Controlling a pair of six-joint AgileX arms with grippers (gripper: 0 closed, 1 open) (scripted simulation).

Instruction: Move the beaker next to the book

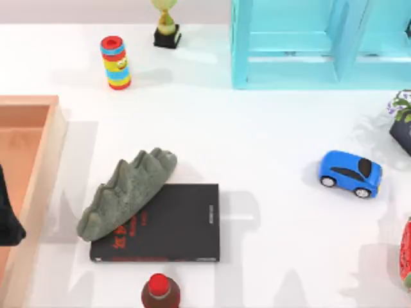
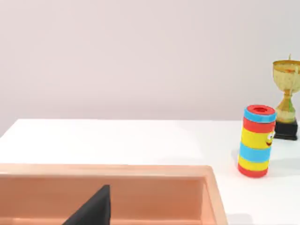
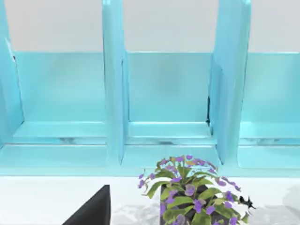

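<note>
- Book (image 1: pixel 168 224) lies flat on the table, rock (image 1: pixel 128 191) leaning over its far-left corner, bottle (image 1: pixel 160 292) just in front of it.
- Beaker: I can't find it anywhere on the table right now.
- Left arm (image 1: pixel 8 215) sits parked left of the book, over the wooden tray (image 1: pixel 40 168); its jaws I cannot tell.
- Right arm is off right of the book, wrist facing the shelf (image 3: pixel 114 93) and plant (image 3: pixel 190 194); jaws unclear too.
- Judgement: small glass, light, slick, fragile; grip mid-wall, gently, keep it upright.
</note>
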